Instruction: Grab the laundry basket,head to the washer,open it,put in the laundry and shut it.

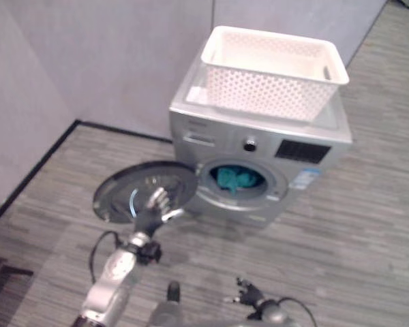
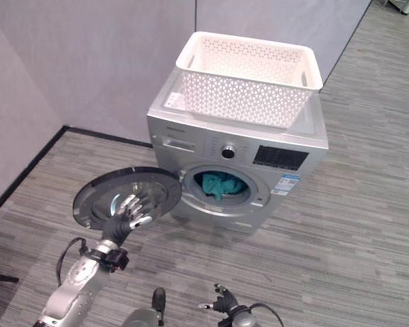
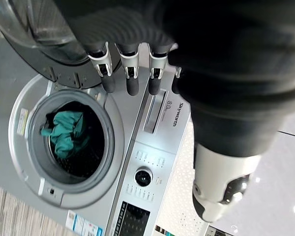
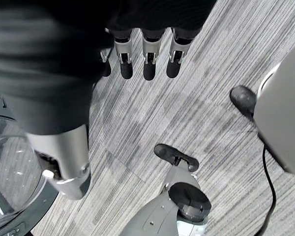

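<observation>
Washer's round dark door point(image 2: 126, 196) swings open at nine o'clock of the drum; left hand point(image 2: 128, 214) rests there, fingers relaxed.

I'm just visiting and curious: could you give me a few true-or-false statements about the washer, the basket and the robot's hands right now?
1. The washer door is shut. False: it is swung wide open.
2. The white basket sits on top of the washer. True.
3. The drum is empty. False: teal laundry lies inside.
4. The left hand is in front of the open door. True.
5. The right hand holds the laundry. False: it holds nothing, above the floor.
</observation>
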